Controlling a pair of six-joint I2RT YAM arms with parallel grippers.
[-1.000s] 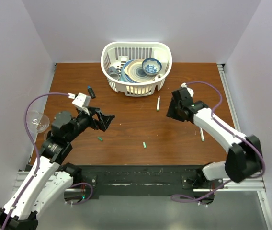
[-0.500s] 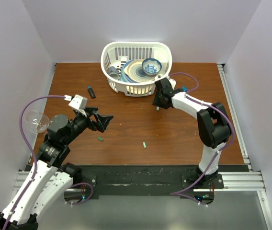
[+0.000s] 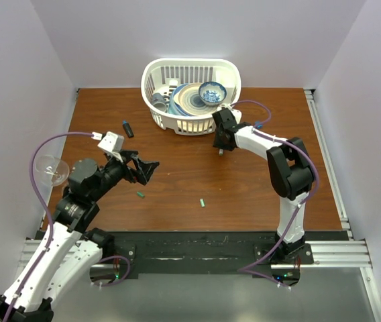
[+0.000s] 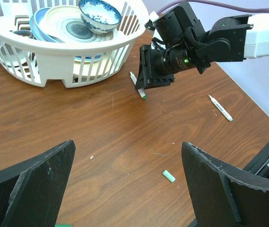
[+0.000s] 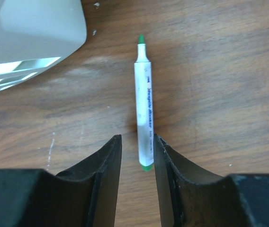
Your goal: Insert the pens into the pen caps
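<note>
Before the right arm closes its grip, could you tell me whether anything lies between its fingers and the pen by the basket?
Nothing visible: the pen lies on bare wood, one end between the fingers of the right gripper; the basket sits apart.

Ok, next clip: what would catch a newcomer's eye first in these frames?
The right gripper sits low over the table just in front of the white basket of dishes, its jaws straddling one end of a white pen without clamping it. The left gripper hangs wide open over the table's left half. One green cap lies near it and a second green cap lies toward the middle.
</note>
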